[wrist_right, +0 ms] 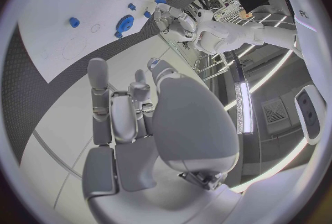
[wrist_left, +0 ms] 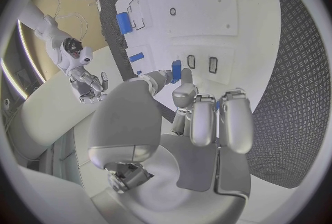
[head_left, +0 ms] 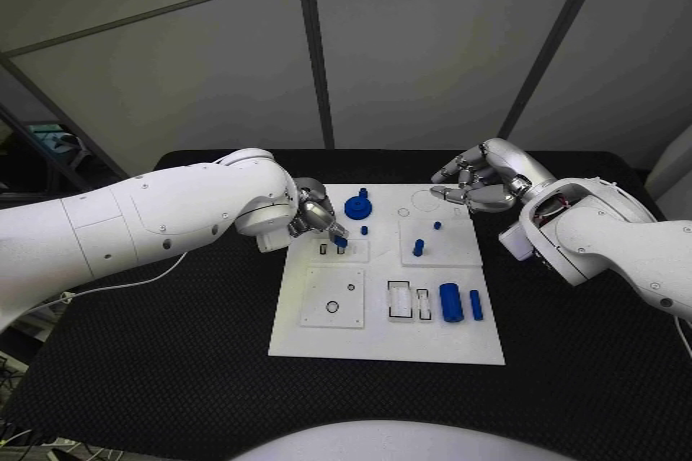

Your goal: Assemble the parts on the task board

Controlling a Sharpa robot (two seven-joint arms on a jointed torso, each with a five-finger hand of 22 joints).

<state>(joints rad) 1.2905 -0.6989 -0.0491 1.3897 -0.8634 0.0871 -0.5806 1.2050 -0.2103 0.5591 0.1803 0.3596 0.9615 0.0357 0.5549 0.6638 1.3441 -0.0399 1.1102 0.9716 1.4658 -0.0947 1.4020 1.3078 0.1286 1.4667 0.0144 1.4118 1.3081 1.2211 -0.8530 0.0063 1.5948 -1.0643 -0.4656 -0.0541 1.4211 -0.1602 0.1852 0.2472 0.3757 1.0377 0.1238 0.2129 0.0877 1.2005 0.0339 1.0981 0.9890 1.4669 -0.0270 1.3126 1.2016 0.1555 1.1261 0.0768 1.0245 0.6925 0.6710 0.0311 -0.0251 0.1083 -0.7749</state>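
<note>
Black table under the task board [head_left: 387,346] — left hand [head_left: 317,221] fingers pinching a blue part [head_left: 340,242], right hand [head_left: 483,177] fingers curled empty.

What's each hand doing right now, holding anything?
Left hand: fingers pinch a small blue part over the task board.
Right hand: fingers curled in, holding nothing.

Even, bright light; warped wrist-view edges
</note>
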